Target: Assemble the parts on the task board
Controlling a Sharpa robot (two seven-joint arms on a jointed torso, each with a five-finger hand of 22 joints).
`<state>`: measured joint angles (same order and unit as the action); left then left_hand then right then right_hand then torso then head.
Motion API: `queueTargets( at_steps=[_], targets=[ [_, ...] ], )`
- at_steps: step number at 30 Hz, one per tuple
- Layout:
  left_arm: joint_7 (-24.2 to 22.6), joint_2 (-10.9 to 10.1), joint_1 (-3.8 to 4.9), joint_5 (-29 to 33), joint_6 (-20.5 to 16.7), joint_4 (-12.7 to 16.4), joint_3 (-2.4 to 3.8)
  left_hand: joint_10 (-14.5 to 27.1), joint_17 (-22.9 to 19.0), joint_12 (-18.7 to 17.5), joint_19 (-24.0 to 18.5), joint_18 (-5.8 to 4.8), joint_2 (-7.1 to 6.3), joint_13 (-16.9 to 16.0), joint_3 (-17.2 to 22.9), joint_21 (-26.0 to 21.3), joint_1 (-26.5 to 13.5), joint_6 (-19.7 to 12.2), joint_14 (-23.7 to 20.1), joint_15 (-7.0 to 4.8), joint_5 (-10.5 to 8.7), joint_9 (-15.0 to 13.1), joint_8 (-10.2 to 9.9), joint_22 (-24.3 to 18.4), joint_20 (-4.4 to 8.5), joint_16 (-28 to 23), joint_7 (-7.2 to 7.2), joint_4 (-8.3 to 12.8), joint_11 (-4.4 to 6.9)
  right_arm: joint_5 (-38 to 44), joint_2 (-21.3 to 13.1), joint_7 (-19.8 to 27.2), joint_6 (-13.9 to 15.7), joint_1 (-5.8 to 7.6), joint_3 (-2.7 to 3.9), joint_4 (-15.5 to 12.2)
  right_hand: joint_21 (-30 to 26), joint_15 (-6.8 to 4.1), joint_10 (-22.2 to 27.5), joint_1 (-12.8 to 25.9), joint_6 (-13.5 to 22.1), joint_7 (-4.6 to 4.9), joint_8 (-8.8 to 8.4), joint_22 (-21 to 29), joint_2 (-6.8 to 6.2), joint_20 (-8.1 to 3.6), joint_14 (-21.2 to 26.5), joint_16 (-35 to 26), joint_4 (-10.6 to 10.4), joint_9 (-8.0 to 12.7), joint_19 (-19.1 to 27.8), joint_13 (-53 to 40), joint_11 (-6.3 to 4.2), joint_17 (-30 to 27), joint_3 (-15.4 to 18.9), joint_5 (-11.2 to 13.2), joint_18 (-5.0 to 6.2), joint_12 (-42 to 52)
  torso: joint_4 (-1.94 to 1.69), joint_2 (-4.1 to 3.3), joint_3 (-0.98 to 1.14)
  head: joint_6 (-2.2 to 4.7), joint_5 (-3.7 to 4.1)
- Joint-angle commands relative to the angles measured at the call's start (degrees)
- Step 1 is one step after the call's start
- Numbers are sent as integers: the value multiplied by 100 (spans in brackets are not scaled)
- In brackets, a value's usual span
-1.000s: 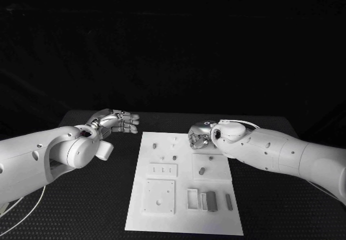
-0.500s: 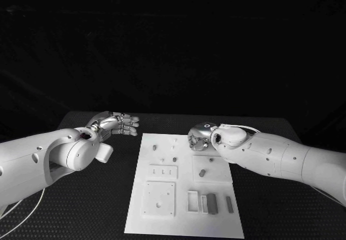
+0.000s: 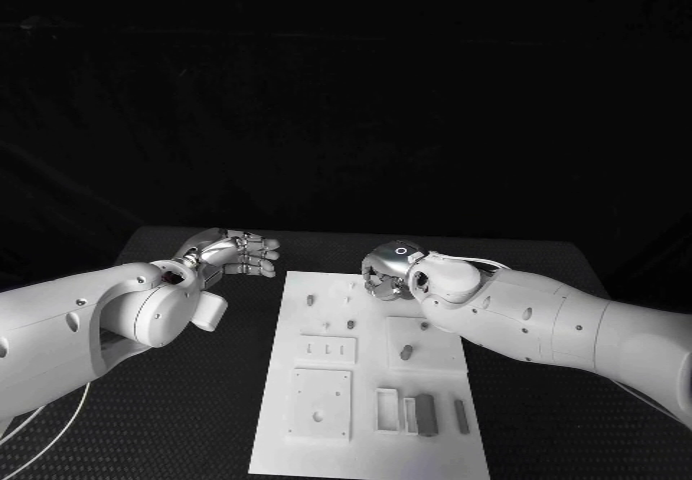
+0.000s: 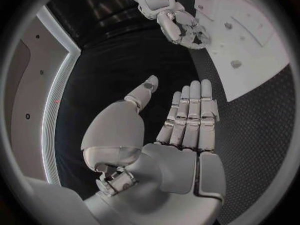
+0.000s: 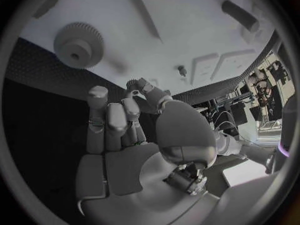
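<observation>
The black worktop (image 3: 173, 400) carries the white task board (image 3: 368, 440), a long plate lying lengthwise in its middle. The right arm (image 3: 577, 325) reaches in over the board's far right corner, and the left arm (image 3: 72, 320) hangs over the worktop to the left of the board.

The left hand (image 3: 231, 250) hovers off the board's far left corner, holding nothing, its fingers (image 4: 190, 115) straight and close side by side with the thumb apart. The right hand (image 3: 387, 272) sits at the board's far edge; in its wrist view the fingers (image 5: 109, 122) are curled in, and whether they pinch anything I cannot tell.

On the board lie small grey parts: a gear (image 5: 78, 45) near the far end, a short peg (image 3: 405, 351) right of centre, and bars (image 3: 423, 412) lying beside the near slots.
</observation>
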<state>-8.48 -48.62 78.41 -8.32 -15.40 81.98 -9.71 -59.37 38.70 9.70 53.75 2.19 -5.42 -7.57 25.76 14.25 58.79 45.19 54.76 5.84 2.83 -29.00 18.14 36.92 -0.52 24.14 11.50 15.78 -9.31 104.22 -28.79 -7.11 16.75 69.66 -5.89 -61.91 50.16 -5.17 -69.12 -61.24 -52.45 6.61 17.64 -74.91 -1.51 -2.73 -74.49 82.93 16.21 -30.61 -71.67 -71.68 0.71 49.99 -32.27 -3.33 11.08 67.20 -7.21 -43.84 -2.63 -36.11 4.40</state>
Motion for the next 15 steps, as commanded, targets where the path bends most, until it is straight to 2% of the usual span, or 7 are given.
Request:
queueTargets(
  at_steps=[1,8,13,15],
  targets=[
    [-37,8,12,-14,65,9,6,35,8,-37,-36,59,7,7,-30,-37,-53,-34,-22,22,0,5,-13,-6,12,-36,4,0,-9,411,78,-237,314,0,2,-6,34,-52,10,42,-78,30,6,-126,-21,-24,6,20,-35,-11,4,10,-23,-5,-6,-14,392,-28,-4,-7,-3,24,-14],
    [-38,26,13,-14,68,2,7,35,11,-41,-37,59,9,7,-31,-40,-53,-34,-23,23,0,6,-15,-6,12,-41,4,0,-9,587,355,-305,380,-3,2,174,38,-56,8,49,-82,26,3,-124,-45,-25,8,25,-41,-16,-1,27,-27,-4,-13,-14,392,-48,3,-14,-3,79,-11],
    [-42,84,14,-14,103,-25,8,35,15,-45,-37,59,8,7,-32,-43,-54,-36,-24,24,0,6,-17,-7,11,-46,5,1,-10,805,514,-364,422,-11,-1,353,40,-58,8,53,-81,26,-2,-123,-49,-25,9,27,-47,-18,-4,37,-28,-5,-19,-14,392,-60,-27,-14,-14,106,18],
    [-36,71,40,-14,93,-2,8,35,16,-47,-38,59,8,7,-33,-44,-54,-37,-24,24,0,6,-18,-7,11,-47,5,1,-10,848,528,-383,422,-12,-3,345,41,-59,6,54,-78,26,-5,-122,-53,-26,9,28,-48,-18,-4,39,-29,-5,-22,-14,392,-62,-23,-19,-11,99,13]
  ],
)
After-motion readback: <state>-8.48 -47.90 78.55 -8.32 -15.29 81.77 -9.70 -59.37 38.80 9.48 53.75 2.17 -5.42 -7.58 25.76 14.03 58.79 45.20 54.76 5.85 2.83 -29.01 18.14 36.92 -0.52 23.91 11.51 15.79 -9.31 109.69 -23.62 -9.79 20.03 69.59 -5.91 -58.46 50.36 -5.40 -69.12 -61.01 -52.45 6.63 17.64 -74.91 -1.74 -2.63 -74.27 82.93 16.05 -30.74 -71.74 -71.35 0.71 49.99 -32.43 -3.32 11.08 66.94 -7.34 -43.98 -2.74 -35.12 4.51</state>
